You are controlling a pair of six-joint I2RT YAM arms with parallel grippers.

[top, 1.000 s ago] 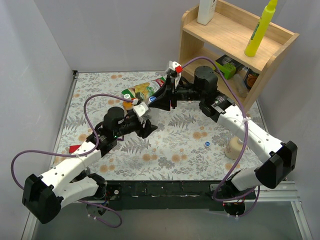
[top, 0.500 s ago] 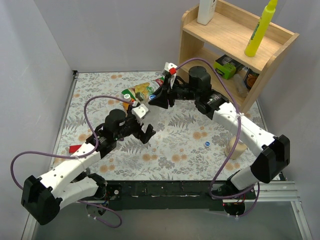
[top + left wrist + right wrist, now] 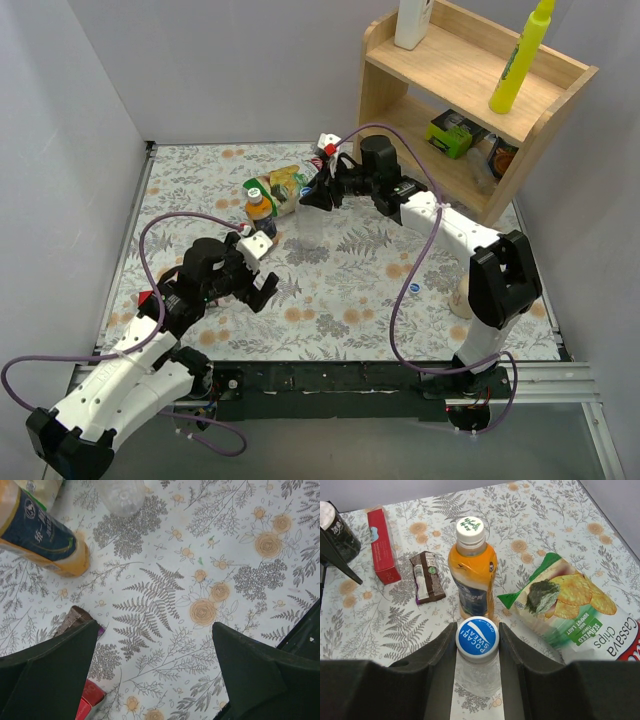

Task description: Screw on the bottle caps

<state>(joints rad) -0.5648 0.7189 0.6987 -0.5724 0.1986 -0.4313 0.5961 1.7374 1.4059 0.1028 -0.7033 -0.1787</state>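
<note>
My right gripper (image 3: 477, 631) is shut on a blue bottle cap (image 3: 477, 638) that sits on the neck of an upright clear bottle (image 3: 477, 676); from above this bottle (image 3: 310, 228) stands mid-table under the right gripper (image 3: 316, 195). Just left of it is the orange bottle (image 3: 471, 575), wearing a whitish-green cap (image 3: 470, 527). Another blue cap (image 3: 414, 288) lies loose on the mat to the right. My left gripper (image 3: 258, 285) hangs open over bare mat, nothing between its fingers (image 3: 50, 665), with the orange bottle (image 3: 42, 535) and the clear bottle's base (image 3: 122, 495) ahead of it.
A chips bag (image 3: 580, 610) lies right of the orange bottle. A chocolate bar (image 3: 426, 575) and a red box (image 3: 382, 545) lie to its left. A cream pump bottle (image 3: 468, 297) stands near the right edge. The wooden shelf (image 3: 470, 75) holds a yellow bottle (image 3: 520, 60).
The left gripper has opened and drawn back toward the near left, away from the clear bottle. The right gripper has shifted slightly left, staying on the cap.
</note>
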